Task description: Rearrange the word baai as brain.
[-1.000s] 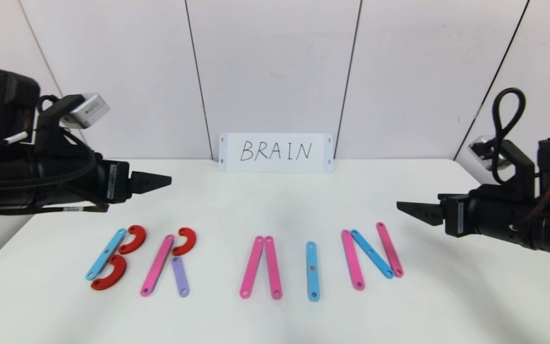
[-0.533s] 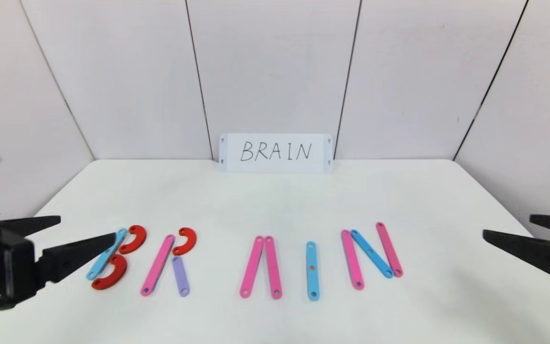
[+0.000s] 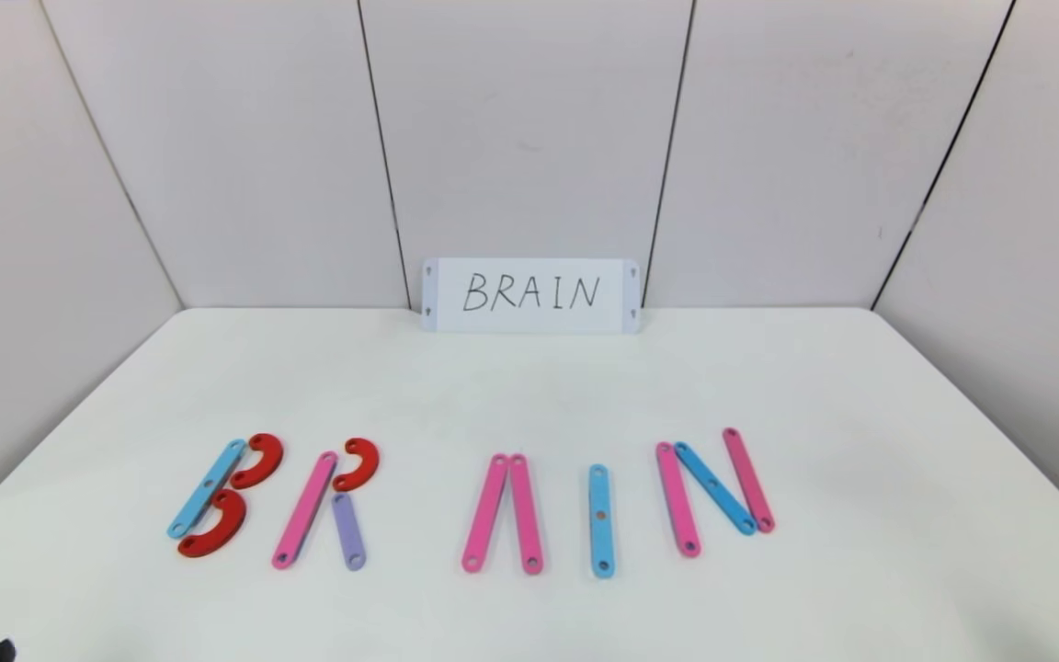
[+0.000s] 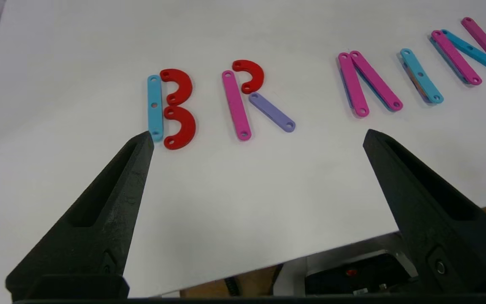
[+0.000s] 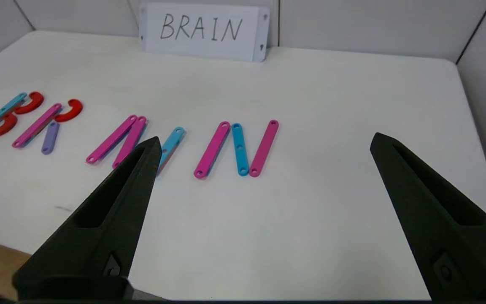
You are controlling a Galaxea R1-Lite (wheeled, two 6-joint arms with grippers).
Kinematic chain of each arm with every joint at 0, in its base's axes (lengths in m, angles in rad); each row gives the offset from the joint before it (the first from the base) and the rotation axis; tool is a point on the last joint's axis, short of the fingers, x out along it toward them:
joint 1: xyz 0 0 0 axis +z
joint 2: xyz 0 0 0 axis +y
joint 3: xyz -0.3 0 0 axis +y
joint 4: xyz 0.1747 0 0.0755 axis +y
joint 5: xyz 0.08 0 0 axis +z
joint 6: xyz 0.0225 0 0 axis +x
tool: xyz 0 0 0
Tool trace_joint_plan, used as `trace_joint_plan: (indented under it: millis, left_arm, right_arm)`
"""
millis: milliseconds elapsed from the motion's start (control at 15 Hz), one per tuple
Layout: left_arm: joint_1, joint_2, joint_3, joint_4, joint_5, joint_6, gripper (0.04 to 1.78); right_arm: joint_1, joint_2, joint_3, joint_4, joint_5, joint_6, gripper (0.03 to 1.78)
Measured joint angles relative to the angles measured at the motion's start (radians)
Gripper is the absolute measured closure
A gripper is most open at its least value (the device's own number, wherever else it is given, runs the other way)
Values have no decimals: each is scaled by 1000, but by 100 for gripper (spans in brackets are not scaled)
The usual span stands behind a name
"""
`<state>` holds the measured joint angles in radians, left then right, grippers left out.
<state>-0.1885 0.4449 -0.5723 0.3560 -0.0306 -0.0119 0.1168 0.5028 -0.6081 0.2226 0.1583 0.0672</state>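
Note:
The word lies in a row across the front of the white table (image 3: 529,386). Its B has a blue strip (image 3: 206,489) and two red half-rings (image 3: 258,460). The R has a pink strip (image 3: 303,510), a red half-ring and a purple strip (image 3: 346,531). Two pink strips (image 3: 523,515) meet as an A without a bar. A blue strip (image 3: 600,519) makes the I, and the N (image 3: 715,487) follows. My left gripper (image 4: 257,134) hangs open and empty by the table's front edge, near the B (image 4: 171,107). My right gripper (image 5: 266,137) is open and empty, short of the N (image 5: 238,147).
A white card (image 3: 530,294) with BRAIN handwritten in black leans on the back wall. Grey wall panels close in the table's back and sides. In the left wrist view the table's front edge (image 4: 268,264) shows, with dark robot hardware (image 4: 352,278) below it.
Both arms have drawn back out of the head view. Both grippers stayed open. The letter pieces have not moved.

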Motion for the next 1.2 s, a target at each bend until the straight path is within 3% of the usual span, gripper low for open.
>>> trace_joint_plan:
  millis: [200, 400, 533, 800, 1200]
  left_arm:
    - [12, -106, -2, 56, 70, -1, 8]
    - [56, -150, -8, 55, 154, -2, 8]
    - [84, -161, -28, 61, 165, -3, 8]
    - [146, -181, -64, 94, 139, 7, 8]
    - [175, -366, 53, 73, 39, 8, 8]
  right_arm:
    - [-133, -98, 16, 10, -10, -2, 8]
    - [-183, -186, 66, -16, -19, -3, 8]
    - [-189, -209, 89, -76, -52, 1, 8]
    - [-179, -223, 100, -92, -50, 1, 8]
    - [-132, -354, 189, -96, -52, -26, 8]
